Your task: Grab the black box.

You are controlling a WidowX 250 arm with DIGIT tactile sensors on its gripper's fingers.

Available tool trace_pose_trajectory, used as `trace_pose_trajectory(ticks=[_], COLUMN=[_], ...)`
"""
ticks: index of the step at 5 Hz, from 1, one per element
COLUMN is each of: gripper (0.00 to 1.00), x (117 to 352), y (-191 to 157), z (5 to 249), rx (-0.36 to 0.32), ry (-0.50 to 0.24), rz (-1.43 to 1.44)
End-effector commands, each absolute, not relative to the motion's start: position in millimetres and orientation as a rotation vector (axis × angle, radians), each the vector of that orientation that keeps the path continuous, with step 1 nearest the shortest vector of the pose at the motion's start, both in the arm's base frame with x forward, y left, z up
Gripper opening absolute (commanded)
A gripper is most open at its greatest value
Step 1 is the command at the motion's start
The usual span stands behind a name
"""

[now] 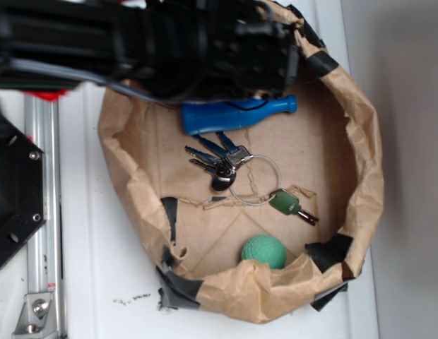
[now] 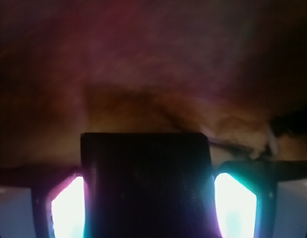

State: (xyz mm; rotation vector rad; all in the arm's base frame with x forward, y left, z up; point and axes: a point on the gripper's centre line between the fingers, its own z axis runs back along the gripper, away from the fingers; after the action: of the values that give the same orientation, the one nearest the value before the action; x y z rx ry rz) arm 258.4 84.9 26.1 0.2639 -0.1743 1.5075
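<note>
Black arm (image 1: 134, 42) reaching across paper basket (image 1: 360, 141), tool (image 2: 146, 198) clamped on black box (image 2: 146, 183), pads (image 2: 235, 203) flanking it.

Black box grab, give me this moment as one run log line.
pincer: shut on black box | arm: over paper tub back rim | blue bottle, keys, green ball: untouched

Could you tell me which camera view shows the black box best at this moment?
The wrist view: the black box fills the lower middle, a dark block between the two glowing fingers. In the exterior view the arm covers the top of the paper-lined basket and no box can be made out.
</note>
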Motion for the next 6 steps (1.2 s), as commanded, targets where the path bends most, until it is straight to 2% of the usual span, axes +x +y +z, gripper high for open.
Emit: trace_pose_trajectory(ticks=[1, 2, 4, 5, 6], gripper=[0.00, 0.00, 0.00, 0.00, 0.00], x=[273, 262, 235, 243, 244], y=[30, 18, 41, 43, 37], z=[108, 139, 167, 172, 164], rx=[0.005, 0.057, 0.018, -0.049, -0.044], ry=[-0.269, -0.116, -0.190, -0.201, -0.151], rz=[1.053, 0.869, 0.546, 0.335, 0.409])
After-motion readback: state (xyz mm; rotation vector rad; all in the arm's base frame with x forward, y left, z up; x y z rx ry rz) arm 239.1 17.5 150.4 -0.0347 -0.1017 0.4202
